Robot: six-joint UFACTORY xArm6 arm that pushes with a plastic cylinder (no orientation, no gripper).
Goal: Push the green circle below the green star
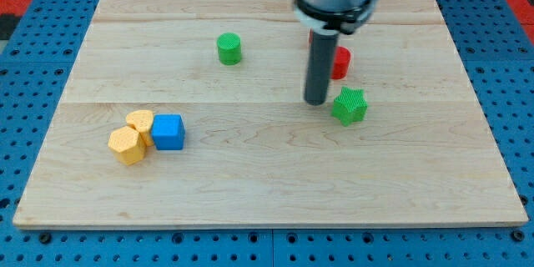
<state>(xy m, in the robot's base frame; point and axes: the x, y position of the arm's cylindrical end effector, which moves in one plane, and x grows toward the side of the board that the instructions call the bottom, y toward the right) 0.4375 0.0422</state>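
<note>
The green circle [229,48] stands in the upper middle of the wooden board [267,175]. The green star [350,105] lies right of centre. My tip [315,102] rests on the board just left of the green star, a small gap between them, and well to the right of and below the green circle. The rod rises straight up to the arm's dark end at the view's top.
A red block [340,62] sits right behind the rod, partly hidden by it. Two yellow blocks [140,123] [126,145] and a blue cube [168,132] cluster at the board's left. Blue pegboard surrounds the board.
</note>
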